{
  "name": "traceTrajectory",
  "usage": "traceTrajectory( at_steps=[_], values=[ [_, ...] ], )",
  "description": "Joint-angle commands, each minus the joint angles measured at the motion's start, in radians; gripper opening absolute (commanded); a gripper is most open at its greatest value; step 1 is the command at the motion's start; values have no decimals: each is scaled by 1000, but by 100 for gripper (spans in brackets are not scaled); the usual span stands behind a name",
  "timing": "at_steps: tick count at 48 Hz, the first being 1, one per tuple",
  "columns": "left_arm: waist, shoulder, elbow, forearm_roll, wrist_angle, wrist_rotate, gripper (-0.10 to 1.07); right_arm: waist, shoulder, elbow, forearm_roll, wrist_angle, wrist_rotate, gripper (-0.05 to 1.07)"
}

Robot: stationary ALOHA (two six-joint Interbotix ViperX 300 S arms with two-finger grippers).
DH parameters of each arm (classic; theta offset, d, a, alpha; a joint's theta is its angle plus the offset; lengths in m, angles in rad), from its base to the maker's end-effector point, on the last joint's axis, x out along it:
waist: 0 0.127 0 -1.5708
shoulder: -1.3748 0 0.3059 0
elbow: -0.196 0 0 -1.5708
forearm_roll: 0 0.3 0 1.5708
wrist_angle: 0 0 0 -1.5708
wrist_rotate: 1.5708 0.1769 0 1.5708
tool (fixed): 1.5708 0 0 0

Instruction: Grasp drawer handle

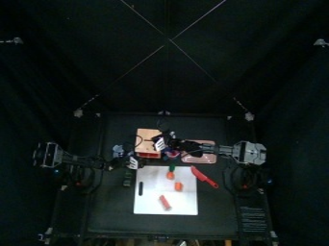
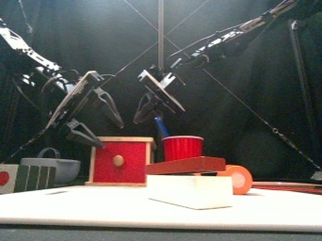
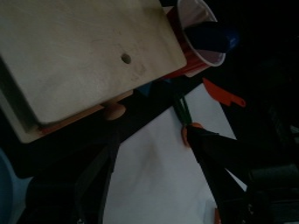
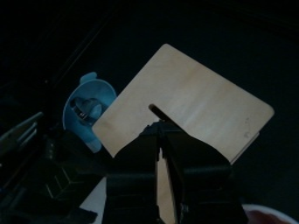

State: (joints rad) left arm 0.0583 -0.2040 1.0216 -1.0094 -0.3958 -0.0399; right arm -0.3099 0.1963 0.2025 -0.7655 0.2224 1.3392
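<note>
The drawer [image 2: 120, 160] is a small wooden box with a red front and a round wooden handle [image 2: 120, 161]. It stands at the table's back left [image 1: 150, 137]. My left gripper [image 2: 90, 118] hangs open above and a little left of it. In the left wrist view the handle [image 3: 114, 112] pokes out under the box's pale panel [image 3: 93, 61], just ahead of the wide jaws [image 3: 152, 131]. My right gripper [image 4: 158, 131] is drawn together at the edge of the drawer's wooden panel [image 4: 193, 101], with the wood below showing through the gap between its jaws.
A red cup [image 2: 183, 147] with a blue thing in it stands right of the drawer. A red block [image 2: 186, 167] lies on a white block [image 2: 191, 190], beside an orange roll [image 2: 235, 178]. A white sheet [image 1: 167, 190] covers the table's front, and a grey bowl [image 2: 51, 168] sits far left.
</note>
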Motion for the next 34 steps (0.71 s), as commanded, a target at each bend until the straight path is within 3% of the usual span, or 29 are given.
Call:
traceTrajectory(
  at_steps=[1, 20, 34],
  values=[
    [18, 31, -38, -18, -8, 2, 95, -17, -2, -40, -3, -2, -2, 13],
    [63, 121, -92, -48, -8, 2, 95, -41, 46, -74, -3, 40, -2, 3],
    [69, 147, -109, -86, -8, 0, 94, -46, 58, -72, 2, 101, -2, 3]
  ],
)
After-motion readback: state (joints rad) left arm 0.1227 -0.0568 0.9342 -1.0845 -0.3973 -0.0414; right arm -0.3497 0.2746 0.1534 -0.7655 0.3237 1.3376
